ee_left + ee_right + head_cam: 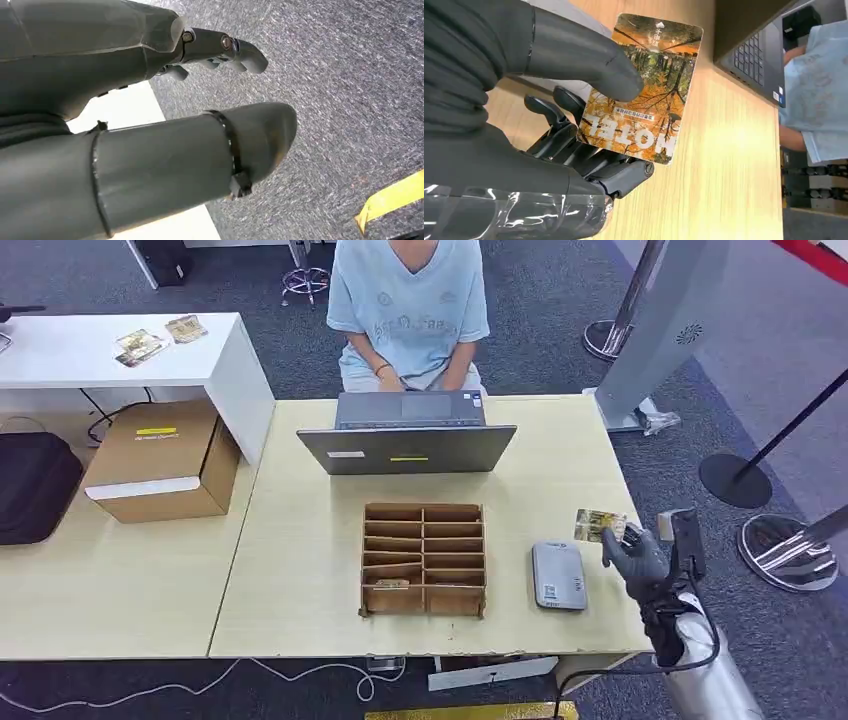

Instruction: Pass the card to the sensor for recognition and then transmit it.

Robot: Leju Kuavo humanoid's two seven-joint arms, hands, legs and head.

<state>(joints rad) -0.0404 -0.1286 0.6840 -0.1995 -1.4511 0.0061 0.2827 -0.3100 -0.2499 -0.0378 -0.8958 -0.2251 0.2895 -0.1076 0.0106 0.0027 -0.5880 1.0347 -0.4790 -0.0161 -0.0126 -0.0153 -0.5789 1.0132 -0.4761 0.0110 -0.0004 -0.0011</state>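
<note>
Wooden desk [300, 570] on grey carpet [560, 300]; right robot hand [632, 558] grasps card [598, 526].

Dark grey hands [634, 558], silver forearm, black cable, plastic-wrapped wrist.

Across the tabletop [300, 570] from me a person [410, 310] sits at an open laptop [408, 435]. Wooden divider box [424, 560] sits in the middle, cardboard box [160, 462] and black bag [35, 485] off left.

High head view; close wrist views
</note>
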